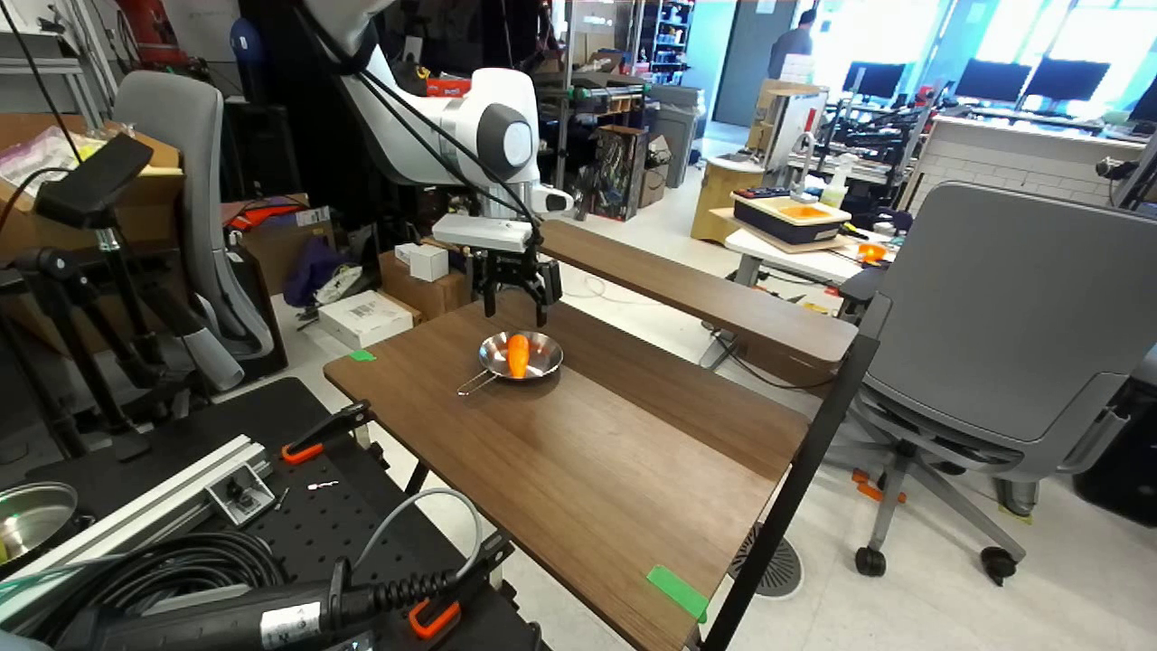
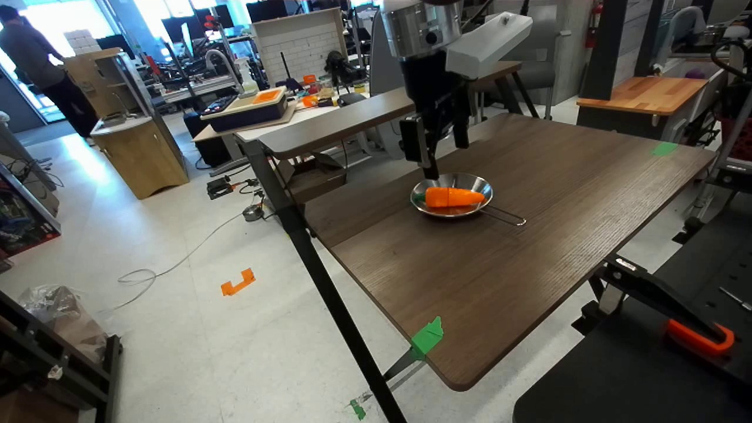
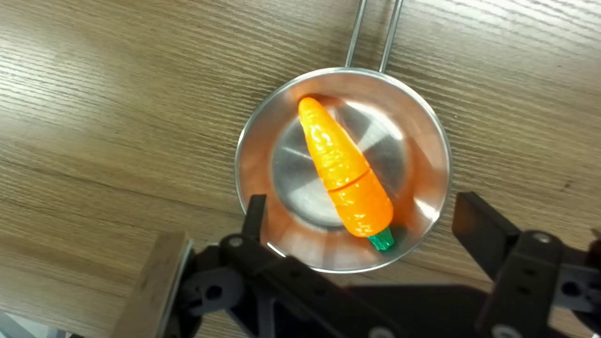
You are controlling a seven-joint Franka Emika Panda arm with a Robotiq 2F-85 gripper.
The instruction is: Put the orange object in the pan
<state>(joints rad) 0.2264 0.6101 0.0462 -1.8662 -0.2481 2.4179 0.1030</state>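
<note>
Table (image 1: 587, 461): I see its brown wood top on every side of the pan (image 3: 425, 155).
Bench (image 1: 362, 533): black and holed, well apart from the pan, on the side to which the pan's wire handle (image 3: 390, 36) points.
Arm (image 1: 502, 95): white, and mine to steer; it reaches down from above toward the pan.
Shelf (image 1: 705, 294): a raised brown plank along the table, on the pan's side away from the handle.
Chair (image 1: 1021, 307): grey, well apart from the pan, out past the shelf.
Gripper (image 1: 516, 312): black; in an exterior view I see it higher than the pan and apart from its rim. In the wrist view its two fingers (image 3: 486, 230) stand spread wide, at the pan's side away from the handle.
Pan: shiny silver, shallow, upright on the table, with the carrot (image 3: 345, 171) inside.
Carrot: orange, with a groove across it; I have it lying slantwise in the pan, narrow end on the handle's side, thick end on the gripper's side.
Tape (image 1: 678, 592): green pieces at the table's edge in both exterior views, well apart from the pan.
Green top (image 3: 381, 239): a stub on the carrot's thick end, inside the pan's rim.
</note>
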